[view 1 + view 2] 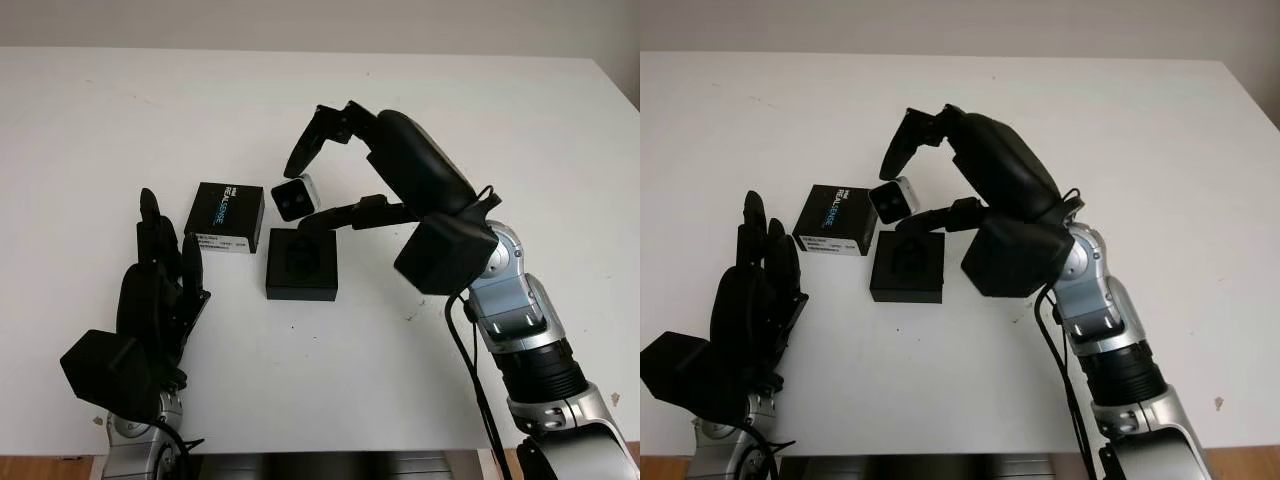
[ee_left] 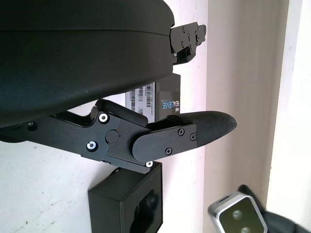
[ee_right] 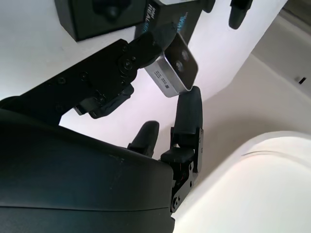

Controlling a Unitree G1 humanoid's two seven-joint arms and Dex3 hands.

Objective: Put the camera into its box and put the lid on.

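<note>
The right hand (image 1: 305,190) reaches in over the middle of the white table (image 1: 450,110) and pinches the camera (image 1: 294,198) between its fingers (image 3: 188,112), one from the far side, one from the near side. The camera is a single small silver block with a dark glass face, held clear of the table, just above and beyond the far edge of the box (image 1: 302,264). Its dark face, with two round lenses seen in the left wrist view, tilts toward the robot and slightly up; its long axis runs roughly left to right, a little skewed.

There is one box, a black square base lying open on the table (its foam insert has a shaped recess, and nothing sits in it). One lid (image 1: 226,217) lies flat just to the left of the box, apart from it by a narrow strip of table, its printed top up and a white barcode label on the near side.

The left hand (image 1: 160,290) is open and holds nothing, set low at the near left, near the lid but short of it.
</note>
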